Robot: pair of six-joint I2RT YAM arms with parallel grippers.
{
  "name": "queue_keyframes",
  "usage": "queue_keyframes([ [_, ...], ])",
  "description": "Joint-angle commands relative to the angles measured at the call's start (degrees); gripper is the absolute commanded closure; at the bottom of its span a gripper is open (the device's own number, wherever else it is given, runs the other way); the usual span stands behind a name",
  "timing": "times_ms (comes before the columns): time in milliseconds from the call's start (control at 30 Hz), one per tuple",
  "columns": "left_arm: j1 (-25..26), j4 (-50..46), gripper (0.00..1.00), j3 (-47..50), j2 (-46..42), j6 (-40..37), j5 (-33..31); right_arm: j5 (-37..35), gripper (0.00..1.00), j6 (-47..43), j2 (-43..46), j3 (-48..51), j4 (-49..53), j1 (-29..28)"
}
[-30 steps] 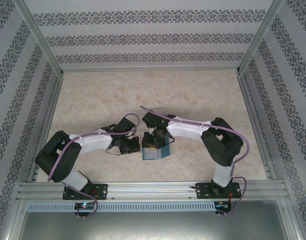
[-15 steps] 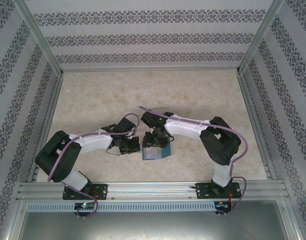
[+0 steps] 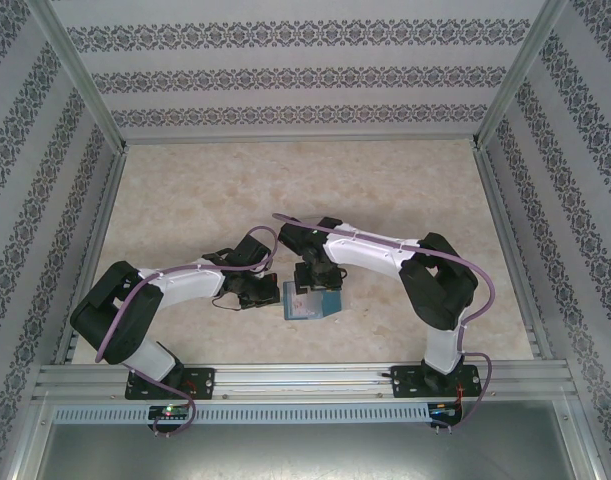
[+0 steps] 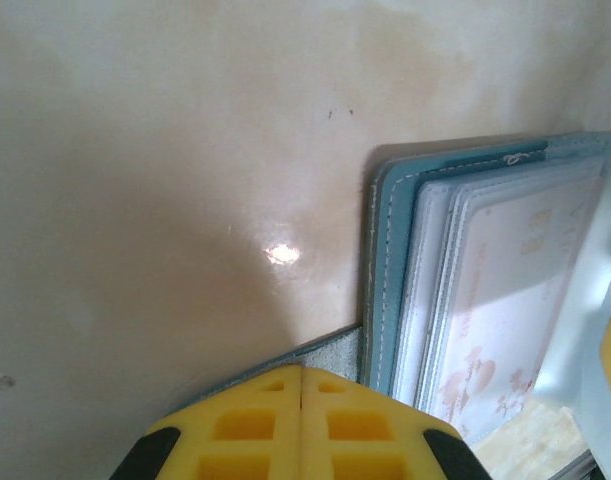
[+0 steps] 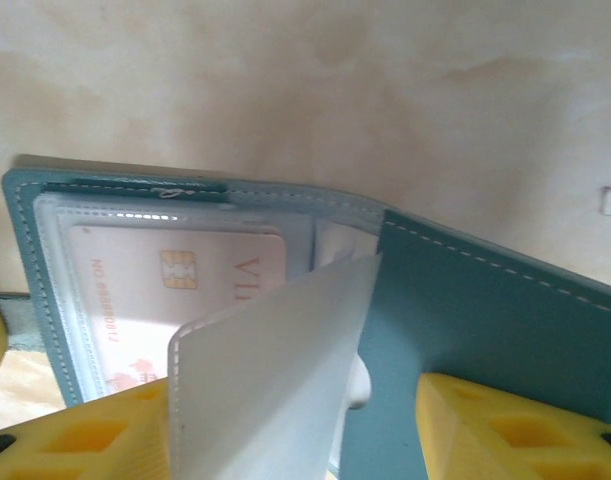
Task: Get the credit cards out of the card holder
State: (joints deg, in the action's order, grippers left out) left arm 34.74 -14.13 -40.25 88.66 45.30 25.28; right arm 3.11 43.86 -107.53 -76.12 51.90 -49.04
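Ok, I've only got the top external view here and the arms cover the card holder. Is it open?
Observer: Yes. In the right wrist view the card holder lies open.
Operator: Any card inside?
Observer: One pale credit card with a chip sits in a clear pocket.
Operator: And the right end effector?
Observer: The right end effector is open, and a loose translucent sleeve stands between its yellow fingers.
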Motion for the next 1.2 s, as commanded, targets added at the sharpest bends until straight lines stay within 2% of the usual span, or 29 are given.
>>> queue_keyframes([
  [0, -0.73, -1.16, 1.00, -0.35, 1.25, -1.13, -0.36, -3.83, 0.40, -0.91, -0.85, -1.40, 3.99, -1.24],
  [333, -0.73, -1.87, 1.00, -0.85, 1.25, -1.22, -0.54, -5.98, 0.45, -1.22, 0.17, -0.88, 5.82, -1.24],
  [800, -0.68, -2.92, 1.00, -2.11, 1.45, -1.15, -0.11, -13.24, 0.36, -3.59, -0.84, -1.58, 12.45, -1.24],
  [967, -0.72, -3.33, 1.00, -3.23, 1.03, -0.81, 0.72, -14.49, 0.35, -3.91, -0.93, -0.81, 13.02, -1.24],
  [1167, -0.11, -3.79, 1.00, -5.33, 0.25, -0.25, 1.88, -13.14, 0.39, -4.19, -0.68, -0.17, 11.74, -1.24],
])
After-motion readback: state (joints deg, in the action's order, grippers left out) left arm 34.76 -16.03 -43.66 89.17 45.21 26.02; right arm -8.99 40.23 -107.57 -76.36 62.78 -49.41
